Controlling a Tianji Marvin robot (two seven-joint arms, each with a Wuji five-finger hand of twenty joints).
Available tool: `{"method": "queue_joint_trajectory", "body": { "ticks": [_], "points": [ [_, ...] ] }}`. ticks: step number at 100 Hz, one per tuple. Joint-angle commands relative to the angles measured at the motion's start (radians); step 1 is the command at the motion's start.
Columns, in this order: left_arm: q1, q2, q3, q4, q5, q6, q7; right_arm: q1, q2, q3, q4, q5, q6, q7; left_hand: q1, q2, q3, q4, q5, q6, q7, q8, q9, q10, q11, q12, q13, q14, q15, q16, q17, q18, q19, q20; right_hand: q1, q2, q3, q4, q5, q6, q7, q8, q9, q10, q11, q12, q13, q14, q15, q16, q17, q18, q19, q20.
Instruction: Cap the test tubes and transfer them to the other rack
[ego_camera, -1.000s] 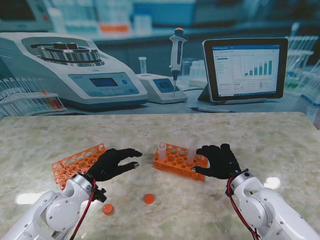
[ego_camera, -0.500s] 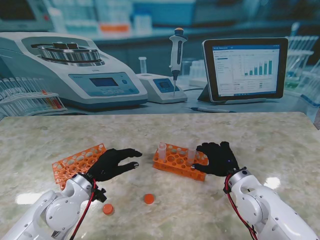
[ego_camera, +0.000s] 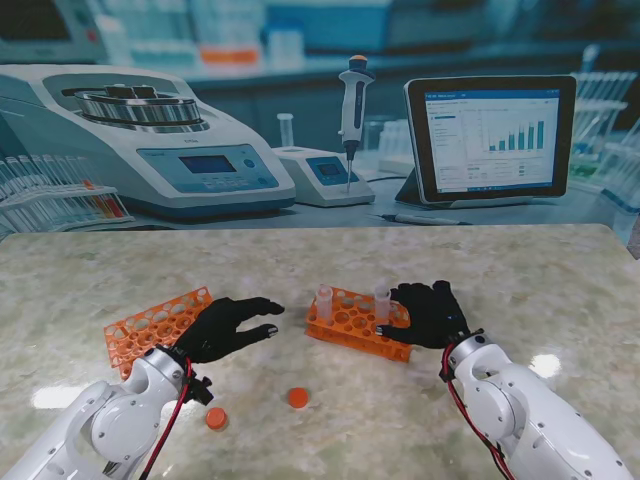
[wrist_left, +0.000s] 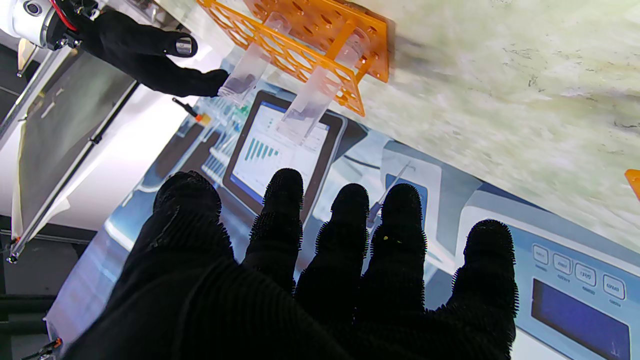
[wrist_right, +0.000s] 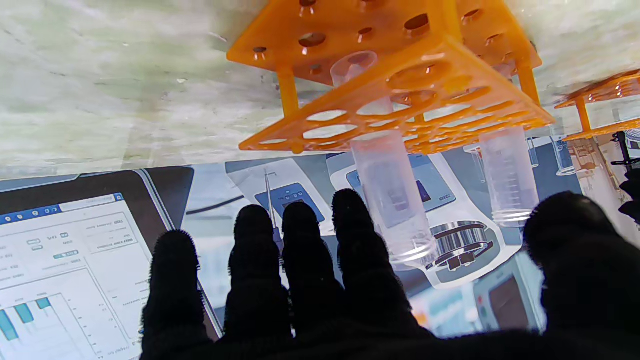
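The right hand (ego_camera: 432, 314) is at the right end of the centre rack (ego_camera: 352, 322), palm toward the table, fingers (wrist_right: 360, 235) spread and extended toward the nearer test tube (ego_camera: 381, 303). The wrist view shows the index finger close beside this tube and the thumb on its other side; whether any finger touches the tube cannot be told. The hand holds nothing.

The nearer tube stands upright and uncapped in a hole at the right end of the centre rack. A second test tube (ego_camera: 324, 301), also uncapped and upright, stands at the left end of the same rack.

The left hand (ego_camera: 228, 325) hovers between the two racks, fingers apart and slightly curled, empty. It lies just beside the right end of the left rack (ego_camera: 150, 326), which is orange, carries no tubes and sits angled on the table (ego_camera: 520, 270).

Two orange caps lie loose on the table nearer to me: one cap (ego_camera: 298, 397) roughly in front of the centre rack, the other cap (ego_camera: 216, 418) beside the left forearm.
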Motion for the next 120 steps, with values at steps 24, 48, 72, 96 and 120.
{"method": "queue_joint_trajectory", "body": {
  "ticks": [24,48,72,96,120],
  "points": [
    [-0.001,0.002,0.002,-0.003,0.0,0.002,-0.008,0.021,-0.008,-0.037,0.037,0.007,-0.011,-0.019,-0.02,0.038,-0.019,0.017,0.01,-0.026,0.009,0.008,-0.01,-0.017,-0.003,-0.007,0.011,-0.004,-0.001,0.013,-0.008,-0.002,-0.005,-0.012,-0.056,-0.037,0.045,-0.026,-0.037,0.031,-0.025,-0.014,-0.04,0.035,0.001,-0.014,-0.045,0.017,-0.028,-0.013,-0.019,0.011,-0.013,-0.021],
    [-0.003,0.003,0.003,-0.002,-0.002,0.003,-0.011,0.054,-0.008,-0.074,0.067,0.009,-0.02,-0.029,-0.02,0.038,-0.019,0.016,0.009,-0.025,0.009,0.008,-0.01,-0.019,-0.003,-0.007,0.01,-0.006,-0.001,0.013,-0.01,-0.002,-0.007,-0.013,-0.033,-0.048,0.061,-0.027,-0.046,0.021,-0.026,-0.013,-0.05,0.026,-0.003,-0.018,-0.043,0.014,-0.025,-0.012,-0.016,0.011,-0.007,-0.02],
    [-0.003,0.004,0.004,-0.003,-0.001,0.006,-0.015,0.083,-0.008,-0.11,0.104,-0.011,-0.013,-0.067,-0.019,0.038,-0.018,0.017,0.01,-0.026,0.009,0.008,-0.01,-0.016,-0.003,-0.007,0.01,-0.006,-0.001,0.012,-0.01,-0.003,-0.008,-0.013,0.007,-0.063,0.06,-0.025,-0.052,0.009,-0.023,-0.009,-0.052,0.016,-0.005,-0.021,-0.04,0.015,-0.024,-0.013,-0.013,0.011,-0.002,-0.02],
    [-0.005,0.005,0.005,-0.003,-0.002,0.006,-0.021,0.099,-0.013,-0.129,0.131,-0.003,0.005,-0.091,-0.019,0.038,-0.018,0.017,0.009,-0.028,0.01,0.008,-0.011,-0.016,-0.003,-0.007,0.008,-0.006,-0.002,0.012,-0.011,-0.003,-0.01,-0.013,0.018,-0.057,0.041,-0.024,-0.057,0.013,-0.018,-0.007,-0.053,0.018,-0.006,-0.022,-0.039,0.014,-0.024,-0.013,-0.015,0.012,0.003,-0.02],
    [-0.005,0.005,0.006,-0.003,-0.003,0.007,-0.024,0.101,-0.023,-0.133,0.139,0.018,0.008,-0.122,-0.02,0.038,-0.019,0.017,0.009,-0.025,0.01,0.008,-0.011,-0.017,-0.003,-0.007,0.008,-0.006,-0.002,0.012,-0.011,-0.003,-0.012,-0.013,-0.045,-0.022,0.031,-0.026,-0.057,0.026,-0.022,-0.01,-0.057,0.031,-0.005,-0.022,-0.04,0.018,-0.023,-0.011,-0.02,0.011,0.003,-0.021]
  ]
}}
